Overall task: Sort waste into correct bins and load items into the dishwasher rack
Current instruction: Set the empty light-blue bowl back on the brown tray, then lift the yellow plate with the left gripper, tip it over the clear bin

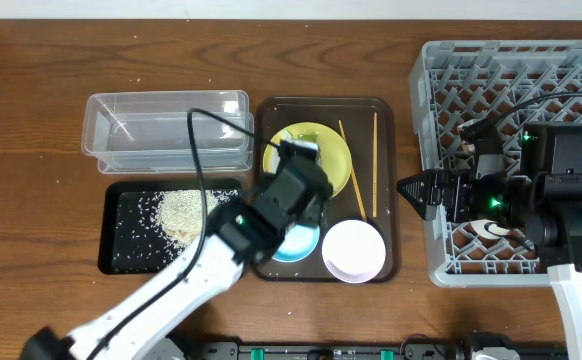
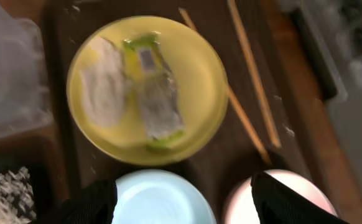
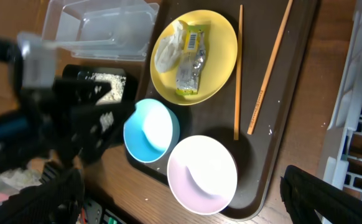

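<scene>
Rice scraps look sorted: they're piled in the black tray, so that bit's done imo. Everything else is left though. The snack wrapper and the crumpled tissue lie side by side on the yellow plate, and the clear tub has nothing in it that I can see. The blue bowl, white-pink bowl and both chopsticks sit on the brown serving tray, and no dishes show in the dishwasher rack. So part of the waste is handled, zero loading.

Pose-wise, the left arm reaches in from the bottom-left across the serving tray. The left gripper hangs above the two bowls, looking down at the plate just beyond, fingers spread wide with nothing between them. The right gripper hovers over the gap between serving tray and rack, pointing toward the tray, fingers apart and empty too. My guess is the wrapper or tissue goes next.
</scene>
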You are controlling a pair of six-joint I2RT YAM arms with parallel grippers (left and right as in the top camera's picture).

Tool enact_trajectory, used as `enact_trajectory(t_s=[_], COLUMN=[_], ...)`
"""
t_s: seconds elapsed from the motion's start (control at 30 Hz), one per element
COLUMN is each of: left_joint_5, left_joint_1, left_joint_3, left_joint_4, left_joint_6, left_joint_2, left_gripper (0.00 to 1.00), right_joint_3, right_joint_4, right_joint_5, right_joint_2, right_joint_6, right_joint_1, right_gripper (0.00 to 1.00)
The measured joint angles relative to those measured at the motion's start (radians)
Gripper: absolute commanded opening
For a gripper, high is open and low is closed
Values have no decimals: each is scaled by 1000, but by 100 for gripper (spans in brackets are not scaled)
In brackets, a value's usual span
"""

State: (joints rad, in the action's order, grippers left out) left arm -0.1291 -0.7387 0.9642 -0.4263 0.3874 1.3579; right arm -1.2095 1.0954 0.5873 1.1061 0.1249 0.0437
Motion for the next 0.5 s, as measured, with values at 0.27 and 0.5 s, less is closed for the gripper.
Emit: enact_trajectory(t_s=[0.27,0.5], left_joint_5=[124,165], left_joint_1=[128,113], left_joint_3=[169,254], left_joint_4=[13,35], left_joint_6=[-83,-106], left_joint_2=[349,522], left_gripper=[72,61], right_joint_3=[1,18], right_joint_4=[0,0], right_joint_5=[0,0], right_joint_2=[0,0], right_joint_6=[0,3], right_joint_1=[0,0], right_gripper=[99,99])
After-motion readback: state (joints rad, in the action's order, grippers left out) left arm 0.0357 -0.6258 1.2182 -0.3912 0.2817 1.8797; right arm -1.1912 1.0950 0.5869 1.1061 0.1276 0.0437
